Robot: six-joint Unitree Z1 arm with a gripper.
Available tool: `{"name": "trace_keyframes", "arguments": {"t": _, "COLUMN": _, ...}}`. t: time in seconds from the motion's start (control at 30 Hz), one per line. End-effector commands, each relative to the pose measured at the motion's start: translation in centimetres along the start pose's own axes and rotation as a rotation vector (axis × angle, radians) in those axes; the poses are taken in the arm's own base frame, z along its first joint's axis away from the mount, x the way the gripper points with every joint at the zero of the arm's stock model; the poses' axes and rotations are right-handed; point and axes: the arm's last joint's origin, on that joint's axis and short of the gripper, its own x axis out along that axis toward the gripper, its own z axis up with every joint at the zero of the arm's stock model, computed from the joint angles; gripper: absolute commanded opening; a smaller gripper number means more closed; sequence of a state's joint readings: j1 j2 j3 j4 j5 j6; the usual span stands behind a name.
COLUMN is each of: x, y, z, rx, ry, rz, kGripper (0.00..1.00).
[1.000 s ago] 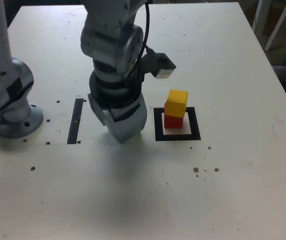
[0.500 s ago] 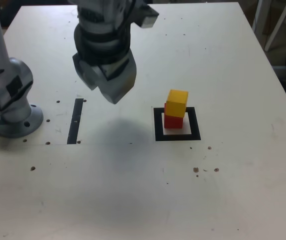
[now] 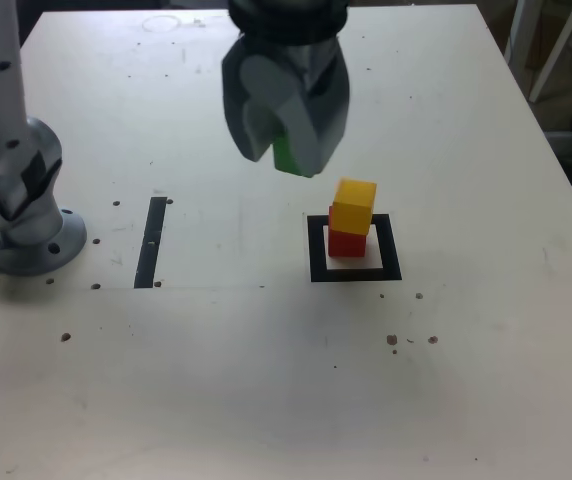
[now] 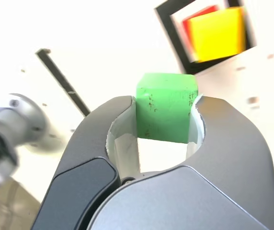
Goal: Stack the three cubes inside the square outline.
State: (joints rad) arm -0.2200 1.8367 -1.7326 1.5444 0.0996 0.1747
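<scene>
Gripper (image 3: 288, 160) is clamped on the green cube (image 4: 166, 106), raised beside the yellow cube (image 3: 354, 206). Risk: off-centre release may topple the stack

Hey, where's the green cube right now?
The green cube is clamped in the gripper, held in the air above the table, up and toward the exterior view's left of the yellow cube stacked on the red cube.

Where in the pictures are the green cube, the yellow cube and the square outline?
green cube (image 4: 165, 108), wrist view, on its front face between the jaws.
yellow cube (image 3: 355, 205), exterior view, on its front face.
square outline (image 3: 317, 250), exterior view, on its black band at the view's left.
</scene>
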Motion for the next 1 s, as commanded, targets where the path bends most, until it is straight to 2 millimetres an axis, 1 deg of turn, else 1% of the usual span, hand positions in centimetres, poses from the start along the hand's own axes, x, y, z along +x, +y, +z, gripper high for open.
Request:
{"name": "trace_keyframes", "arguments": {"t": 0.0, "x": 0.1, "y": 0.6, "z": 0.7, "rx": -0.045, "ry": 0.001, "rz": -0.028, "kGripper": 0.29}}
{"name": "trace_keyframes", "arguments": {"t": 0.13, "x": 0.8, "y": 1.8, "z": 2.2, "rx": -0.105, "ry": 0.007, "rz": -0.057, "kGripper": 0.29}}
{"name": "trace_keyframes", "arguments": {"t": 0.3, "x": 2.1, "y": 3.3, "z": 3.7, "rx": -0.148, "ry": 0.031, "rz": -0.068, "kGripper": 0.29}}
{"name": "trace_keyframes", "arguments": {"t": 0.47, "x": 3.0, "y": 4.4, "z": 4.3, "rx": -0.175, "ry": 0.049, "rz": -0.066, "kGripper": 0.29}}
{"name": "trace_keyframes", "arguments": {"t": 0.6, "x": 3.3, "y": 4.8, "z": 4.4, "rx": -0.183, "ry": 0.053, "rz": -0.063, "kGripper": 0.29}}
{"name": "trace_keyframes", "arguments": {"t": 0.97, "x": 3.9, "y": 5.0, "z": 4.8, "rx": -0.184, "ry": 0.056, "rz": -0.059, "kGripper": 0.29}}
